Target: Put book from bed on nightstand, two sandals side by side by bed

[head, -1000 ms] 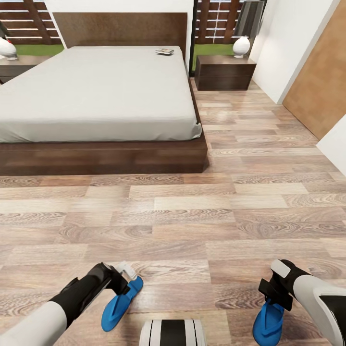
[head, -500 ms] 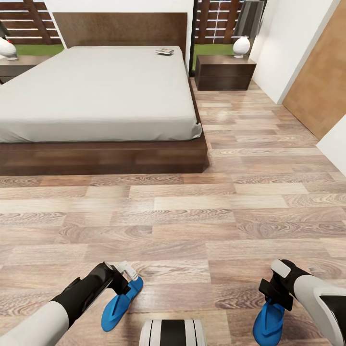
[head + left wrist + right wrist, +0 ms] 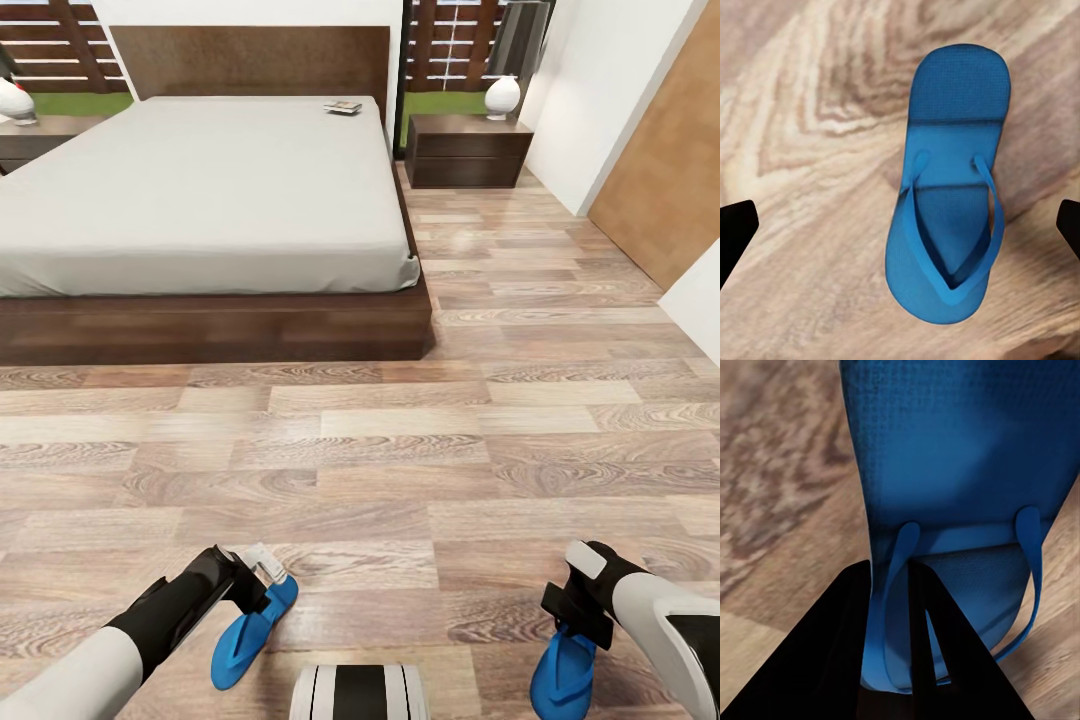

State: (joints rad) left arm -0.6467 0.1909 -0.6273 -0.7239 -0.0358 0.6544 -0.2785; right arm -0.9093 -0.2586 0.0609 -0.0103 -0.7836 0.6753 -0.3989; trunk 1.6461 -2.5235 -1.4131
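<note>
A dark-brown platform bed (image 3: 215, 325) with a flat grey mattress spans the far side of the bedroom, a low nightstand (image 3: 468, 150) standing just beside its head on the right and carrying a white lamp (image 3: 502, 97). A second nightstand (image 3: 35, 135) sits at the bed's other side. Wood-plank floor (image 3: 400, 450) lies open between the bed and the robot.

Near the robot's base, the left sandal (image 3: 250, 630) lies flat on the floor, strap side up, its long axis running roughly toward the bed. The left claw (image 3: 262, 572) hovers at its forward end, and in the left wrist view the fingertips (image 3: 735, 236) stand wide apart on either side of the flip-flop (image 3: 949, 187), touching nothing.

The right sandal (image 3: 562, 675) hangs below the right claw (image 3: 572, 618), well apart from its mate. The right wrist view shows dark fingers (image 3: 847, 645) closed together on one strap of the blue sole (image 3: 960, 457), so this arm appears ready to carry, while the left must still descend and close.

The book (image 3: 343, 107) rests on the mattress by the headboard, on the side nearest the right nightstand. No lettering on it can be read from here.
</note>
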